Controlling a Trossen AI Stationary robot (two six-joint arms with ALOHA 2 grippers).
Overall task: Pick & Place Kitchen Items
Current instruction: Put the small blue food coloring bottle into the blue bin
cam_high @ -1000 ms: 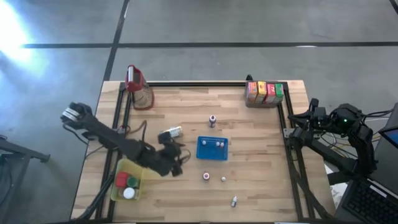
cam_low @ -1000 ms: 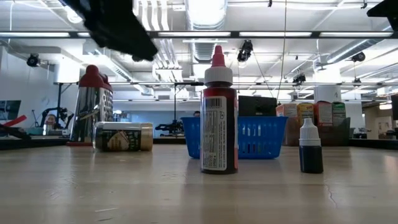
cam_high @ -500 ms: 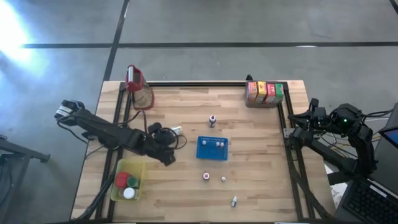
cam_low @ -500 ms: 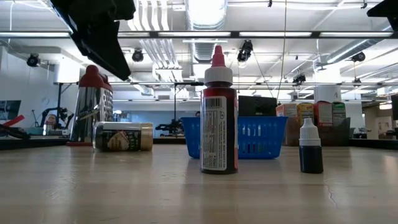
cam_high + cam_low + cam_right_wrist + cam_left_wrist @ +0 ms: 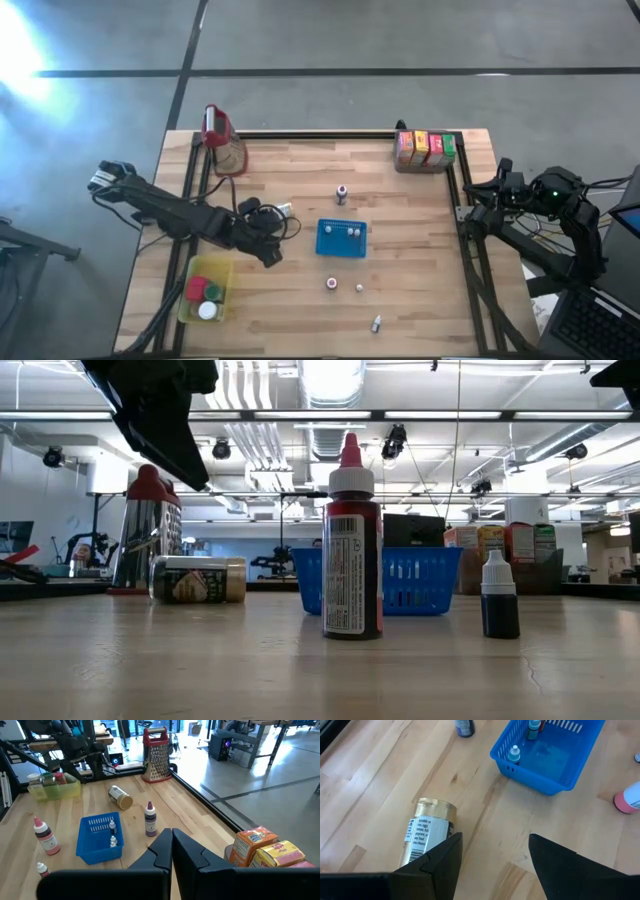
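- The left gripper [image 5: 492,852] hangs with its fingers spread and nothing between them, just off the near-left of the basket [image 5: 341,239], right by the jar [image 5: 428,831].
- That jar lies on its side, gold lid pointing toward the basket, just beside the left fingertip and not pinched yet.
- Handling guess: small, stiff, smooth-walled and round, so it'll probably roll or squirt out if squeezed off-centre. Best bet looks like taking it across the labelled middle, fingers on either side of the barrel, not on the lid.
- The right gripper [image 5: 171,845] is pressed together, parked off the table's right edge, well away from the basket.
- Count, going by the overhead: one jar, one purple bottle [image 5: 342,194] behind the basket, three tiny bottles [image 5: 513,754] standing inside it.
- In front of the basket: one red bottle [image 5: 351,550], plus two small droppers [image 5: 376,323] farther forward; those look light and tippy.
- Four cartons [image 5: 425,148] in a row at the far-right corner beyond the basket.
- One grater [image 5: 222,140] at the far-left corner.
- One yellow bin [image 5: 190,300] to the near-left of the basket, three round lids in it (red, green, white).
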